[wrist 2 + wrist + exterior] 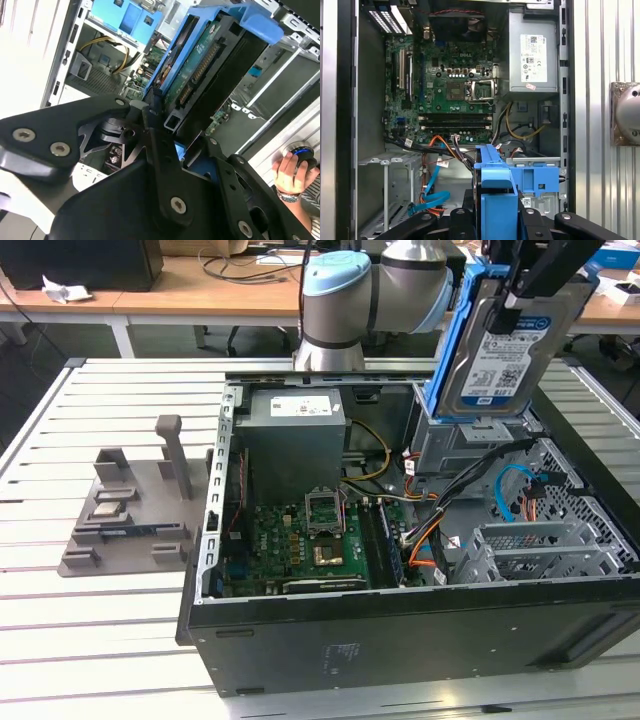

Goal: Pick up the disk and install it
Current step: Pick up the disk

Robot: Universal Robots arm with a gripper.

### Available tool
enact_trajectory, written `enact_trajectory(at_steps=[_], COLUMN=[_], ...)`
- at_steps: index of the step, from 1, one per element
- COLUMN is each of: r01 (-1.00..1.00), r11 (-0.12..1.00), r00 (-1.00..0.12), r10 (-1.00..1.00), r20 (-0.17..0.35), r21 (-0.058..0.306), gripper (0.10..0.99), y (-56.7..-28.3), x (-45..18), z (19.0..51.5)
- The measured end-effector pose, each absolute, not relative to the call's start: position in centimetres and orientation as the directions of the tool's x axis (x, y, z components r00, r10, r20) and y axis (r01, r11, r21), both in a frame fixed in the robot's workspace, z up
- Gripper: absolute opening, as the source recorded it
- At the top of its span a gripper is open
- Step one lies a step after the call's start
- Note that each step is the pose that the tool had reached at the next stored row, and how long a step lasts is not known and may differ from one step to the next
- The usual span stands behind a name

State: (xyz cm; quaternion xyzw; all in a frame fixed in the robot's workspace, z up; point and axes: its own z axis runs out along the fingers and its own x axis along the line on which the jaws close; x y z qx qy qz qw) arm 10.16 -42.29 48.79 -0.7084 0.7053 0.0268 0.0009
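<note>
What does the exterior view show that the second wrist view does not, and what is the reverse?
Exterior view: the grey stand on the table, at the exterior view's left of the case, and the label side of the disk.
Second wrist view: the disk's green circuit board, and a person's hand.
Both: the disk in its blue carrier, raised over the open case, with the gripper shut on it.

Arm (340,310): one, silver with pale-blue joint caps, lower joint upright, upper part reaching toward the exterior view's right. Gripper (515,302): black, its fingers (162,165) clamped on the edge of the disk (500,350), held raised and near upright
</note>
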Motion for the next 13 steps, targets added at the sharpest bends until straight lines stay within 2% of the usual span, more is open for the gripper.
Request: enact_trajectory(at_steps=[13], r01=[-0.999], r11=[-0.005], r00=[0.004], r10=[-0.999], r20=[-0.036], r21=[0.037], gripper=[0.365], y=[-44.6], x=[10.2], z=[48.7])
